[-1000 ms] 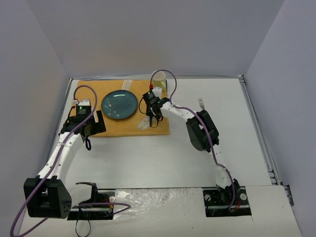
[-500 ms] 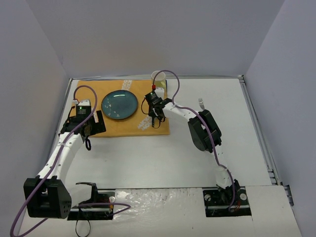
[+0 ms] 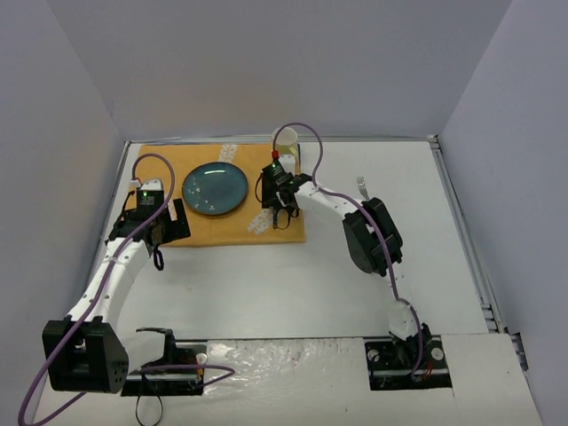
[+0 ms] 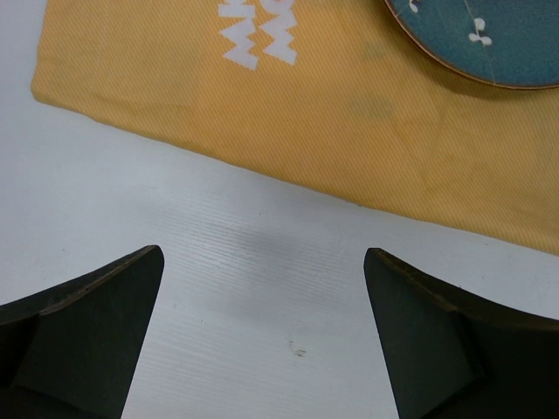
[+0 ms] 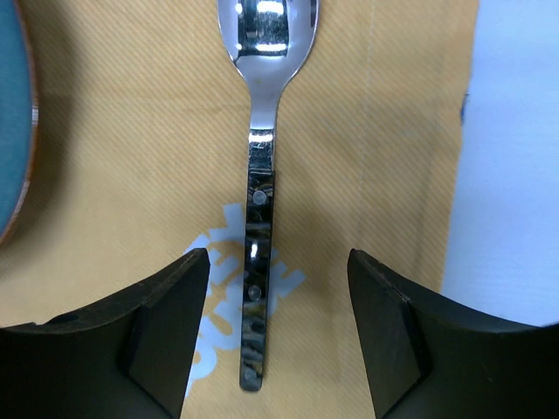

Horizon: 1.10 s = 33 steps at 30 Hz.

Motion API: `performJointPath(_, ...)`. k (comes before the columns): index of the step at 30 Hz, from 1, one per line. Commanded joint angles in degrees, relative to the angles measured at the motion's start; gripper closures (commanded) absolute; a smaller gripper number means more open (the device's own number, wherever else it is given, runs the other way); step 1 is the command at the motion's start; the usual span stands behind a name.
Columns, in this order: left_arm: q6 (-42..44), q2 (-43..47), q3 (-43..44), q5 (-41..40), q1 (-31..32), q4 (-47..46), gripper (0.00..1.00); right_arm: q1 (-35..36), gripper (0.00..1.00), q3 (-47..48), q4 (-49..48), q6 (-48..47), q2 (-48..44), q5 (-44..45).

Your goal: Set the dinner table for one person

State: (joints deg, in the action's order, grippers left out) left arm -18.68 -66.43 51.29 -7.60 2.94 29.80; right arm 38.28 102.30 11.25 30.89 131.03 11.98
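You're partway there: on the desk [image 3: 266, 284] under both arms, the plate [image 3: 215, 188] and spoon [image 5: 258, 218] lie on the yellow mat [image 3: 231, 226] at the far left. The cup [image 3: 285, 139] is at its far corner, and the fork [image 3: 361, 185] is off on bare desk. The left gripper [image 4: 264, 255] and right gripper [image 5: 278, 262] both gape empty. The right one, over the spoon, has crept toward the cup since a second ago.

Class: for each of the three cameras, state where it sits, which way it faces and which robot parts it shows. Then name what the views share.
Top external: above and behind the bases, looking down on the dinner table; left arm and right arm both show.
Left wrist: on the left arm, looking down at the orange mat edge; left end effector fingers open.
Right wrist: looking down at the spoon on the mat; right end effector fingers straddle its handle.
Shared: mat and blue plate appear in all three.
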Motion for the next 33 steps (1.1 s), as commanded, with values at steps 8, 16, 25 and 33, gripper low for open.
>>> performJointPath(8,-0.1,0.7,1.7,-1.0,0.3,-1.0,0.03,-12.1,0.34,-10.2,-1.5,-20.6,-22.6,-7.4)
performJointPath(16,-0.2,0.3,1.7,-0.4,0.4,-1.1,0.03,-28.9,0.36,-16.6,-1.2,-30.3,-24.4,-18.1)
performJointPath(25,-0.3,0.5,1.4,-0.9,0.7,-1.1,0.03,-34.5,0.4,-10.7,0.6,-30.7,-15.0,-17.5)
performJointPath(33,-0.2,0.5,1.4,-1.2,0.8,-1.1,0.03,-35.1,0.44,-7.7,3.5,-33.1,-10.8,-19.8)
